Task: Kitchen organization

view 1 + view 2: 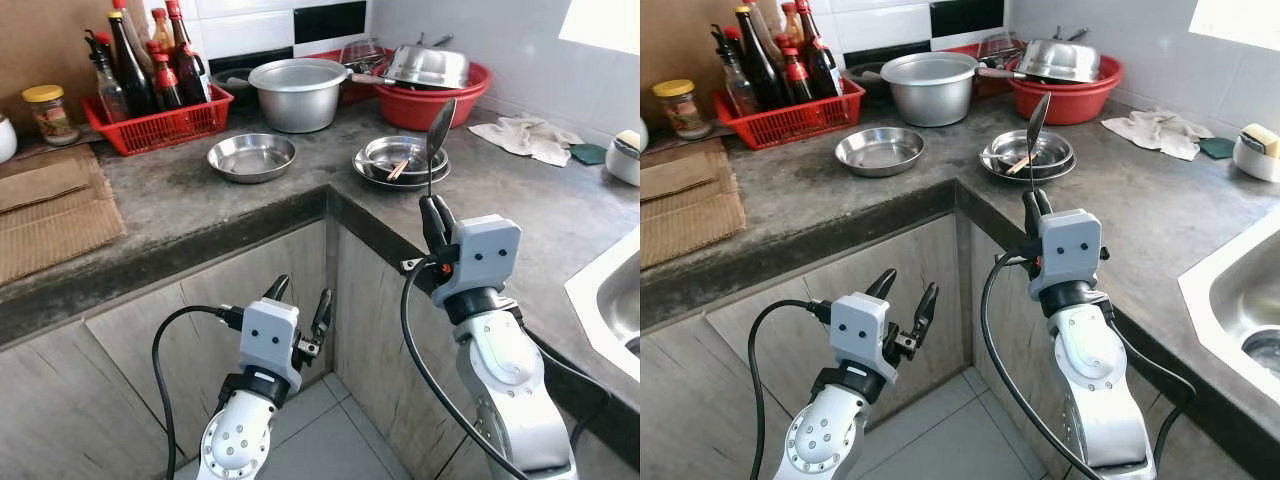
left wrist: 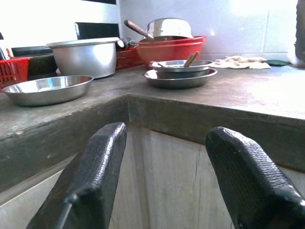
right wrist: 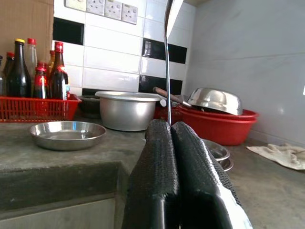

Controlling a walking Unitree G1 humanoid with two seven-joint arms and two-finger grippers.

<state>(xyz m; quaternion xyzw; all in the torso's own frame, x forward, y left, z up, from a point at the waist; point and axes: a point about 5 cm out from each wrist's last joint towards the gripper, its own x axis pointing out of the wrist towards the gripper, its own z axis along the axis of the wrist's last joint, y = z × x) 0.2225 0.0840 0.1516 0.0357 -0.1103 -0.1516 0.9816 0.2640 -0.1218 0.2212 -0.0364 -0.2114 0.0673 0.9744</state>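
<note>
So the right gripper point(image 1: 433, 207) is clamped tight on the handle of a metal spoon point(image 1: 440, 128), holding it upright with the bowl end up, just in front of the counter edge and between the camera and the stacked steel plates point(image 1: 402, 166). My guess is we're mid-carry: spoon's been picked and now needs a home, maybe with the other utensil lying in those plates, or over at the sink point(image 1: 612, 300) on the right, can't say which. Either way the next move needs the arm to go up and forward over the counter lip without knocking the long handle on it, then tilt the spoon down before letting go, since a thin handle pinched at its tip could swing. The left gripper point(image 1: 299, 306) hangs low in front of the cabinet doors, fingers spread apart, holding nothing. The worktop is a dark grey L-shaped concrete counter point(image 1: 200, 200), pretty busy: a shallow steel bowl point(image 1: 251, 156), a big aluminium pot point(image 1: 298, 93), a red basin point(image 1: 430, 98) with a steel bowl upside down in it, a red basket of sauce bottles point(image 1: 150, 85), a jar point(image 1: 47, 113), a rag point(image 1: 528, 136). Black and white tiles behind, tiled floor below.
</note>
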